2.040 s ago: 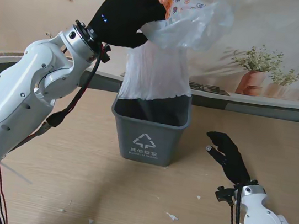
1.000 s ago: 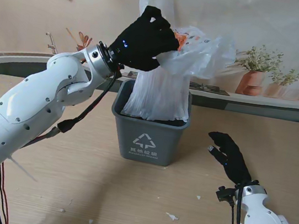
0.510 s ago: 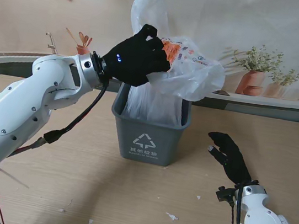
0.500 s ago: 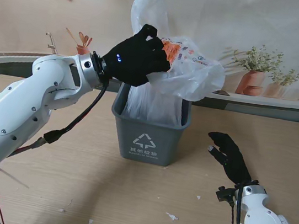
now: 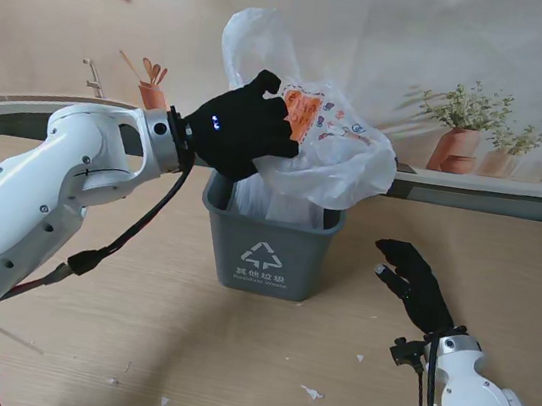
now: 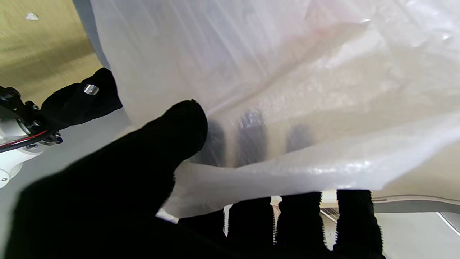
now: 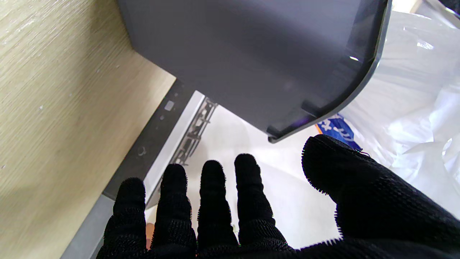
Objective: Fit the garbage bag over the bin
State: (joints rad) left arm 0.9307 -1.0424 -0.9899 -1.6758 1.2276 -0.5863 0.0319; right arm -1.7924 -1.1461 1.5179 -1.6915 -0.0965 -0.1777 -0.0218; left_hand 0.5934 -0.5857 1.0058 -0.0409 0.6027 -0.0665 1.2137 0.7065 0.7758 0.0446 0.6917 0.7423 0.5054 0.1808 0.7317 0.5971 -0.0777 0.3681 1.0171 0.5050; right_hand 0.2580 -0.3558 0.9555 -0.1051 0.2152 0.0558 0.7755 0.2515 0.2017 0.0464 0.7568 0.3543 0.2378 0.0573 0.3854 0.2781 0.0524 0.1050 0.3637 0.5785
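Observation:
A grey bin point(image 5: 267, 248) with a white recycling mark stands at the table's middle. A thin white garbage bag point(image 5: 333, 156) with orange print hangs into it and bunches above the rim. My left hand point(image 5: 244, 131), in a black glove, is shut on the bag's upper edge just above the bin's left rim. In the left wrist view the thumb point(image 6: 169, 140) pinches the film point(image 6: 273, 90) against the fingers behind it. My right hand point(image 5: 419, 282) hovers open to the right of the bin, fingers point(image 7: 212, 194) spread, apart from the bin wall point(image 7: 251, 61).
Small white scraps point(image 5: 311, 392) lie on the wooden table nearer to me. A potted plant point(image 5: 463, 129) stands on the ledge at the far right. Cables point(image 5: 120, 232) hang from my left arm.
My left hand has come down with the bag, from high over the bin to just above its rim. More of the bag now sits inside the bin. The right hand has stayed put.

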